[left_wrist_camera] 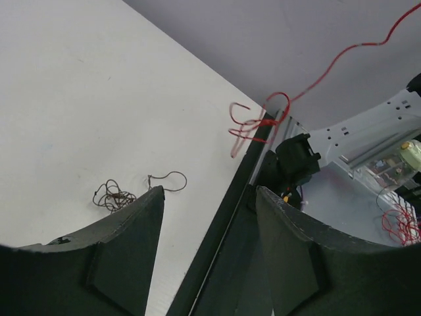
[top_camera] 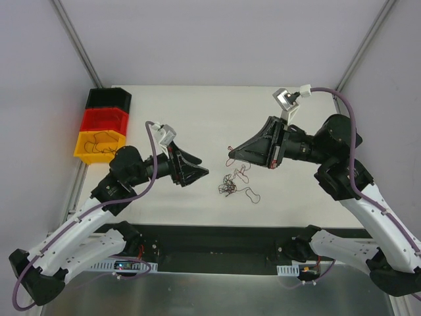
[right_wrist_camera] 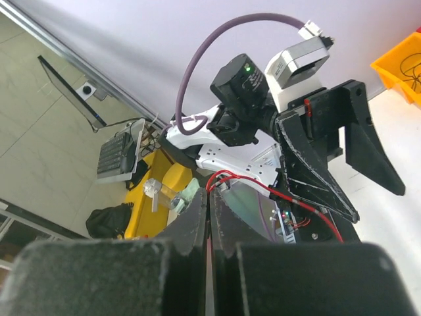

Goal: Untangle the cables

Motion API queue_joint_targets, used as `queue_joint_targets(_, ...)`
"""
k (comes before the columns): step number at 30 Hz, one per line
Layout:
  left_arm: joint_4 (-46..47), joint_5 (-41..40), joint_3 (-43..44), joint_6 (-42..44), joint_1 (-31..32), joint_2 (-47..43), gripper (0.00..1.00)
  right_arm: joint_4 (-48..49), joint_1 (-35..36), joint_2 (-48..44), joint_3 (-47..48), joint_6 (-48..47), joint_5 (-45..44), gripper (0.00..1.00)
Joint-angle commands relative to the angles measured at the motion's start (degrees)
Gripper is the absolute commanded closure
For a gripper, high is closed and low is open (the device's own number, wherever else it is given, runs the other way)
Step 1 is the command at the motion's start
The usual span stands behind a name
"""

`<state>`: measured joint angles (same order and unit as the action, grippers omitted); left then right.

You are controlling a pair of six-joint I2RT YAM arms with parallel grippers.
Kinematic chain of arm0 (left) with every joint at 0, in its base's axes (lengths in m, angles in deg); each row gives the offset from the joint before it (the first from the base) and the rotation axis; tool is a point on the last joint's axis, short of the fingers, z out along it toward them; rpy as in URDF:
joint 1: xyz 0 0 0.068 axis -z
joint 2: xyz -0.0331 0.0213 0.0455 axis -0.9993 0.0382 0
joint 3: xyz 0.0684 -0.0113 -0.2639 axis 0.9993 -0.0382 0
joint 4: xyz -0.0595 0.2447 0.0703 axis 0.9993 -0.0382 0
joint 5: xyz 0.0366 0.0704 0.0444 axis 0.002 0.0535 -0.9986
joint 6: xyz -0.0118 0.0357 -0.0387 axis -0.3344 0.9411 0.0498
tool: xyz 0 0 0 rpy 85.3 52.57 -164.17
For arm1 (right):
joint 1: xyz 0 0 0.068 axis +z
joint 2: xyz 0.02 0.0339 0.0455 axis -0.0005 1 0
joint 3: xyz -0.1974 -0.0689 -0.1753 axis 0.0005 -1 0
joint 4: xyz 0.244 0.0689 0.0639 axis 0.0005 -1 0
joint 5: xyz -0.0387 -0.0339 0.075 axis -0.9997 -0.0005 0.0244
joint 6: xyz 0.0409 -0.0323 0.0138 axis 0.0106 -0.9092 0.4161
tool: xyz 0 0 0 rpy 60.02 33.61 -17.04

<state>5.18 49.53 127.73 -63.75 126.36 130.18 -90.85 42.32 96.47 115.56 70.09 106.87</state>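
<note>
A small tangle of thin brown and black cables (top_camera: pixel 227 186) lies on the white table (top_camera: pixel 197 112), with a dark loop (top_camera: pixel 252 195) just to its right. It also shows in the left wrist view (left_wrist_camera: pixel 113 195), beside the loop (left_wrist_camera: pixel 168 181). My right gripper (top_camera: pixel 231 153) is shut on a thin red cable (top_camera: pixel 240 170) and holds it above the table, its curled end dangling over the tangle. The red cable hangs in the left wrist view (left_wrist_camera: pixel 253 122) and runs from my shut right gripper (right_wrist_camera: pixel 209 197). My left gripper (top_camera: pixel 197 172) is open and empty, left of the tangle (left_wrist_camera: pixel 209 194).
Stacked black, red and yellow bins (top_camera: pixel 105 125) stand at the table's left edge; the yellow one holds a thin wire (top_camera: pixel 99 145). The table's black front edge (top_camera: pixel 230 234) runs near the arm bases. White walls enclose the table.
</note>
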Motion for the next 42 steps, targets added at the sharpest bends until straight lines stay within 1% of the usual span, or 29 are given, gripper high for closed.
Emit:
queue_joint_targets(1, 4.63, 6.11, 4.45, -0.90, -0.22, 3.89, 0.42, 5.27, -0.25, -0.64, 0.28, 1.11, 4.05, 1.00)
queue_joint_targets(3, 8.22, 8.56, 5.15, -3.80, -0.22, 6.70, 0.40, 5.79, -0.25, -0.73, 0.01, 1.55, 4.67, 1.00)
queue_joint_targets(6, 17.60, 18.39, 4.55, -8.71, 0.04, 11.10, 0.41, 10.17, -0.16, -0.56, -1.04, 4.00, 6.77, 1.00)
queue_joint_targets(7, 21.12, 20.16, 3.93, -10.48, 0.13, 12.24, 0.41, 12.28, -0.25, -0.47, -1.48, 5.23, 7.91, 1.00)
queue_joint_targets(9, 26.06, 21.58, 3.14, -12.42, 0.48, 13.92, 0.44, 15.89, -0.07, -0.38, -2.27, 7.35, 9.50, 1.00)
queue_joint_targets(11, 28.53, 22.46, 3.31, -13.21, 0.83, 15.15, 0.46, 17.13, 0.01, -0.12, -2.36, 8.23, 10.47, 1.00)
queue_joint_targets(13, 29.15, 22.98, 4.01, -13.31, 1.35, 16.55, 0.46, 17.40, 0.02, -0.03, -2.36, 8.32, 11.00, 1.00)
queue_joint_targets(15, 29.86, 23.95, 4.54, -13.22, 2.06, 18.05, 0.48, 17.57, 0.02, -0.03, -2.45, 8.15, 11.43, 1.00)
queue_joint_targets(21, 30.03, 23.08, 5.07, -15.76, 2.68, 22.44, 0.53, 18.10, 0.45, 0.15, -2.36, 7.88, 11.79, 0.99)
queue_joint_targets(24, 33.45, 23.95, 4.54, -18.22, 3.29, 24.20, 0.56, 18.19, 0.63, 0.24, -2.36, 7.88, 11.79, 0.99)
queue_joint_targets(27, 35.74, 24.57, 4.19, -19.54, 4.17, 25.34, 0.58, 18.27, 0.63, 0.41, -2.36, 7.71, 11.88, 0.99)
queue_joint_targets(30, 36.01, 23.61, 3.84, -19.11, 4.70, 25.61, 0.60, 18.45, 0.81, 0.50, -2.36, 7.62, 12.05, 1.00)
queue_joint_targets(33, 36.27, 24.30, 4.62, -19.63, 4.87, 26.40, 0.63, 18.71, 1.07, 0.85, -2.19, 7.71, 12.05, 1.00)
queue_joint_targets(42, 38.91, 27.82, 3.58, -20.60, 6.28, 26.23, 0.61, 18.71, 1.25, 0.76, -1.83, 7.53, 12.14, 1.00)
